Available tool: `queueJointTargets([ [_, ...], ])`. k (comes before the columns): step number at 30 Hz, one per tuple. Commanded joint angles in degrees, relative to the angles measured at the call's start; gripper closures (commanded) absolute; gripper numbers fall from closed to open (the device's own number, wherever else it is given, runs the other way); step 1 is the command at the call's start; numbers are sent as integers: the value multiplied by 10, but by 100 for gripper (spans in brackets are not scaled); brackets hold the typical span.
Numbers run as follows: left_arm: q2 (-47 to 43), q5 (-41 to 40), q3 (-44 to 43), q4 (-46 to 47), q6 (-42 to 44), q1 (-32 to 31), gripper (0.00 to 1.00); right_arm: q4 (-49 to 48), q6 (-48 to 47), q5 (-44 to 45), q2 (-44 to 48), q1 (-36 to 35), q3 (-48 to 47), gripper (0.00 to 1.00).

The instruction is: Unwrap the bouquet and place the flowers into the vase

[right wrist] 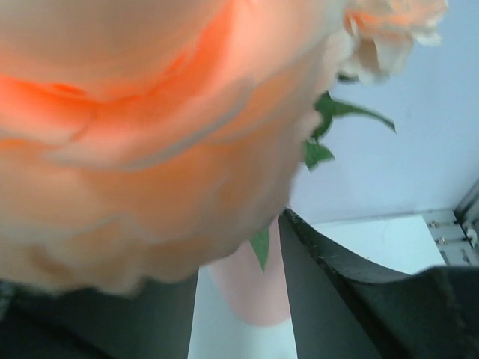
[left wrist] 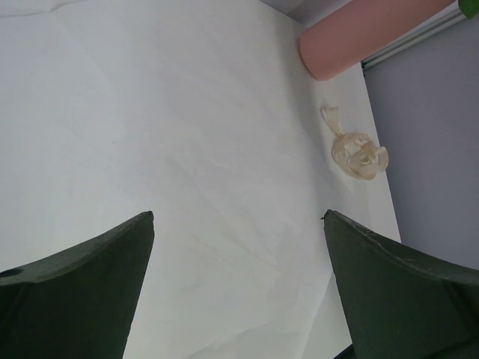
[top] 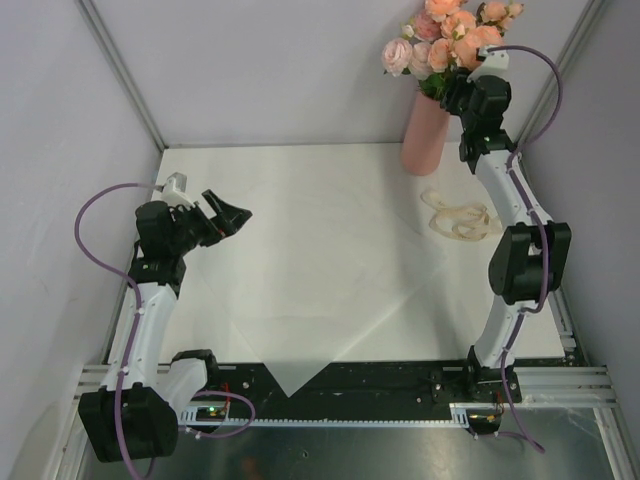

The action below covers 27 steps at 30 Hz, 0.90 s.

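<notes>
The flowers (top: 445, 40), pink and peach roses with green leaves, stand in the salmon-pink vase (top: 424, 135) at the back right. No wrapping is around the bouquet; its white paper (top: 320, 270) lies spread flat across the table. My right gripper (top: 462, 88) is up among the blooms just above the vase's mouth. In the right wrist view a big peach rose (right wrist: 150, 112) fills the frame, and the gripper (right wrist: 238, 247) has its fingers apart, with only a leaf and the vase (right wrist: 251, 295) showing in the gap. My left gripper (top: 232, 215) hovers wide open over the left side, holding nothing.
A cream ribbon (top: 458, 218) lies loose on the table right of the paper, near the right arm; it also shows as a curled ribbon (left wrist: 358, 153) below the vase (left wrist: 359, 37) in the left wrist view. Grey walls close in at the back and both sides.
</notes>
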<state>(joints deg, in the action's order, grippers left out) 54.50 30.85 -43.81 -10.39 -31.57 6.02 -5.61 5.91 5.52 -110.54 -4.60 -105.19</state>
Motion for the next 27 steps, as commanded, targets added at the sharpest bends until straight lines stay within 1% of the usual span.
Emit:
queueJointTargets([
  [1,1,9,5,19,-1,6,0,-22,21,-14,97,0,82,48],
  [4,3,12,2,19,1,6,0,-27,39,-26,170,-2,166,42],
  [7,0,18,-3,19,8,5,0,17,64,-27,231,-8,233,32],
  [9,-6,19,-7,19,15,2,0,80,90,-29,270,-11,261,26],
  [11,-12,17,-11,20,24,-3,0,151,116,-54,301,-11,273,21],
  [14,-25,11,-18,20,38,-22,0,268,139,-91,340,-13,279,16],
  [16,-35,1,-23,20,52,-43,0,326,140,-110,370,-29,291,5],
  [17,-41,-6,-26,20,59,-61,0,341,137,-115,386,-39,307,3],
  [21,-64,-43,-37,19,92,-142,0,370,134,-92,469,-92,370,1],
  [24,-76,-56,-40,19,109,-177,0,372,157,-120,533,-116,413,1],
  [27,-87,-72,-38,19,119,-206,0,353,186,-148,594,-123,464,1],
])
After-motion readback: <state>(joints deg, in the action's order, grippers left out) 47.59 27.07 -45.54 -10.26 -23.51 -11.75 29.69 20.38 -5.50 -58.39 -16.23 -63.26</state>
